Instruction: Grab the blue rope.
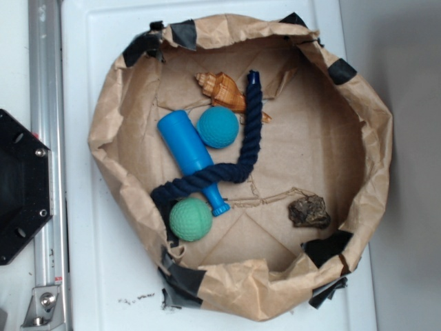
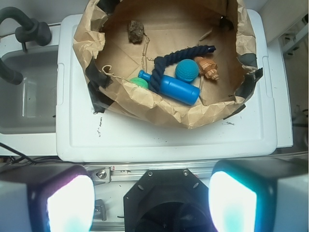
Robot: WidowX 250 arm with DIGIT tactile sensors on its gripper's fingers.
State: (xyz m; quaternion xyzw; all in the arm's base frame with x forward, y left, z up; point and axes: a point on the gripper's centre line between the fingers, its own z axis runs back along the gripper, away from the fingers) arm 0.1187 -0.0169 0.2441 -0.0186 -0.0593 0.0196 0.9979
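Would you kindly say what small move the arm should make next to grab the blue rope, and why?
Probably move forward and down toward the blue rope: the gripper looks open and sits outside the paper-lined basket, well short of the rope lying over the blue bottle toy.

Two balls (image 1: 218,127), one rope (image 1: 238,167)

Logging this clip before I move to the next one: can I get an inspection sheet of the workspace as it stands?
Surface: white tray holding a taped brown paper nest.
Job's things: blue rope lies curved inside the nest, draped over the blue bottle toy, untouched.
Clutter: teal ball, green ball, tan shell, dark rock.
Grippers: gripper open, well back from the nest, holding nothing.
Cables: thin black cables at the wrist view's left edge.
Surroundings: metal rail, black base plate, sink basin.
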